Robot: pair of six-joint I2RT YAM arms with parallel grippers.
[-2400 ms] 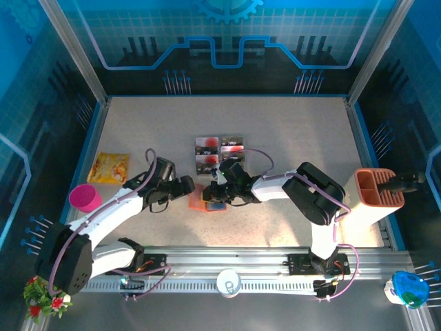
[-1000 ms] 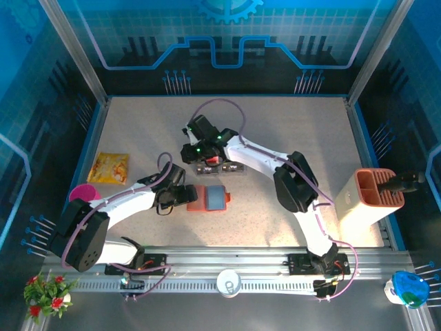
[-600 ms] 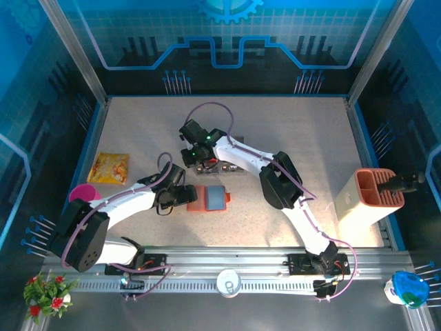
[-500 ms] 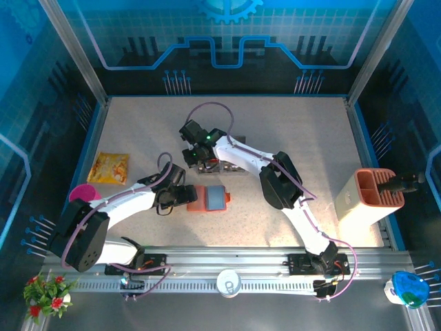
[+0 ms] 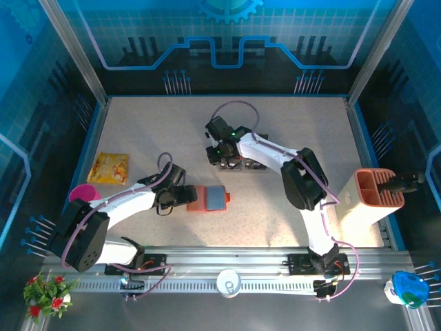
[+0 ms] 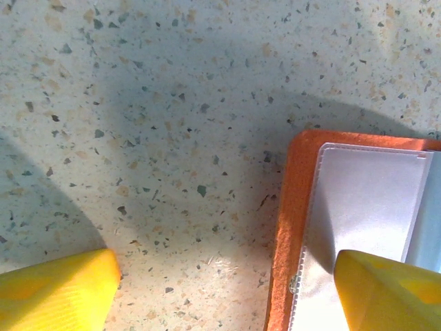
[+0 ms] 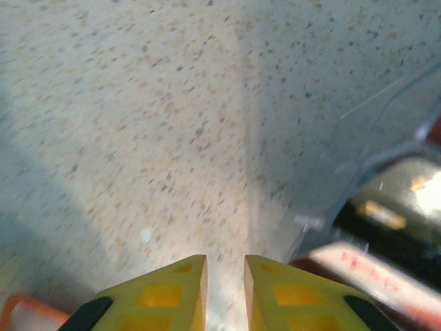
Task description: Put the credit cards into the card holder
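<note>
The card holder (image 5: 212, 198) lies open on the table, orange-red with grey-blue pockets. My left gripper (image 5: 187, 195) is at its left edge, open. In the left wrist view one yellow finger (image 6: 389, 293) hovers over the holder's clear pocket (image 6: 358, 200), the other rests over bare table, and the left gripper (image 6: 227, 296) holds nothing. The credit cards (image 5: 242, 165) lie in a row behind the holder. My right gripper (image 5: 219, 153) is at their left end. In the right wrist view the right gripper (image 7: 224, 283) stands slightly open over bare table, with the cards (image 7: 393, 255) to its right.
A yellow snack packet (image 5: 109, 167) and a pink cup (image 5: 84, 198) sit at the left. An orange ribbed container (image 5: 377, 186) stands on a white box at the right edge. A white cup (image 5: 228, 281) rests on the front rail.
My right arm swung from the left of the cards towards the right, and its jaws parted a little. The row of cards now lies further right. The left arm came down a little.
</note>
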